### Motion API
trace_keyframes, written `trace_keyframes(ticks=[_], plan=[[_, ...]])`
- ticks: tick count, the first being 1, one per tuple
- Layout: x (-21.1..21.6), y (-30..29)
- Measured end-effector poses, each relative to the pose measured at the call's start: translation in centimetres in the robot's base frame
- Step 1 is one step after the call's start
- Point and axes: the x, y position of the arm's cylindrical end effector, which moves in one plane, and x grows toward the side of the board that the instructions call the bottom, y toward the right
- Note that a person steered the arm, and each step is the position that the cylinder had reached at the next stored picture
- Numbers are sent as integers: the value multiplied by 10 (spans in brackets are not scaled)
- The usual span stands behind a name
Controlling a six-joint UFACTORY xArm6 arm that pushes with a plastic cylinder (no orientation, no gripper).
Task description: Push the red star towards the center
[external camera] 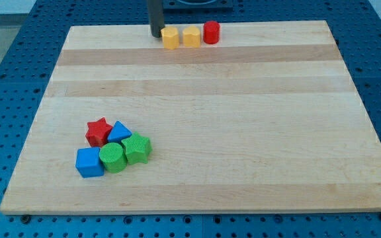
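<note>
The red star (pixel 98 131) lies at the lower left of the wooden board (pixel 243 132). It touches a blue triangular block (pixel 119 131) on its right. Below them sit a blue cube (pixel 89 162), a green cylinder (pixel 113 157) and a green block with a ridged outline (pixel 137 148), all packed in one cluster. My tip (pixel 157 34) rests at the view's top edge of the board, just left of a yellow block (pixel 170 38), far from the red star.
A second yellow block (pixel 191 36) and a red cylinder (pixel 211 32) stand in a row with the first yellow block at the view's top. A blue perforated table surrounds the board.
</note>
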Motion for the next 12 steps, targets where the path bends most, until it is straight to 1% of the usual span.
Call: trace_keyframes(ticks=[1, 4, 5, 6, 7, 8, 9, 12], plan=[[0, 28], [-1, 31], [-1, 4], [-3, -49], [-17, -77], [-16, -115], [27, -128], [204, -146]])
